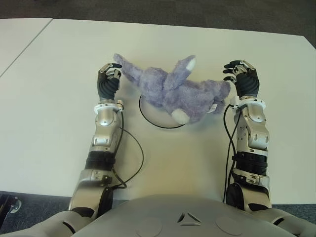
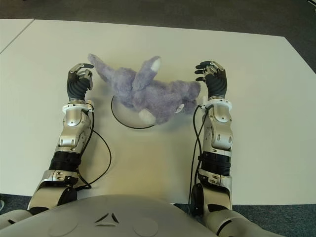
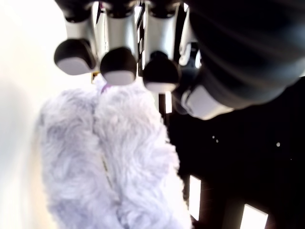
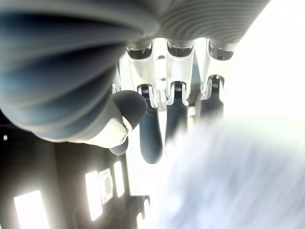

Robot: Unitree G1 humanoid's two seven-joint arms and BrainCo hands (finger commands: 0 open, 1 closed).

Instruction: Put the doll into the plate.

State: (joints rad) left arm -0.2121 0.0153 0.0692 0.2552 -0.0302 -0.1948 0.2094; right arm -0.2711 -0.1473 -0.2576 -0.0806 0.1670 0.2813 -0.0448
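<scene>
The doll [image 1: 173, 91] hides most of the plate [image 1: 148, 116]; its fur blurs in the right wrist view.

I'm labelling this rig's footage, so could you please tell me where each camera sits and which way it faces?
Left eye: on the head, looking forward and down at the table; shows both arms, the left hand, right hand, doll and plate.
Right eye: beside it, same scene slightly shifted.
Left wrist: on that wrist, looking along its fingertips at the doll's fur.
Right wrist: on that wrist, looking along its fingers at fur.
All four share the doll.
</scene>
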